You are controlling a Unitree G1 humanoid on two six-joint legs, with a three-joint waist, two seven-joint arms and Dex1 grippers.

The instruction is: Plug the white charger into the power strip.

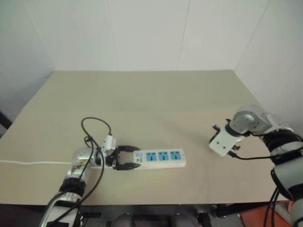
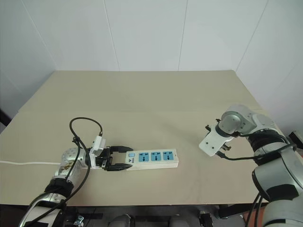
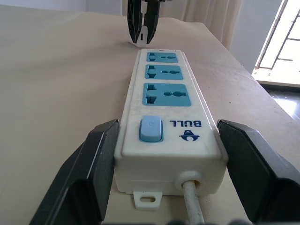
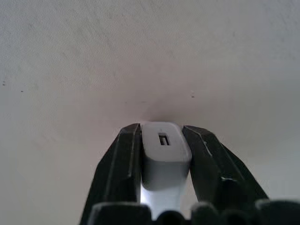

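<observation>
The small rounded white plastic charger (image 4: 164, 150) was between the closing fingers of the right gripper (image 4: 161, 140) at three o'clock of the long flat white power strip (image 1: 158, 158), whose left end was straddled by the spread left gripper (image 1: 124, 158).

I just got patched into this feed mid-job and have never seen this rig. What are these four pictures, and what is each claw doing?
It is a two-armed humanoid robot at a beige table. The two wide pictures come from its head camera, looking down over both arms. The other two come from cameras on its wrists, each looking along its own black fingers.

On the table lies the power strip, white with three blue sockets. The left gripper straddles the strip's cord end, its fingers on either side; I cannot tell whether they press it. The right gripper, pointing down at the table, is closing on the white charger, still well away from the strip.
</observation>
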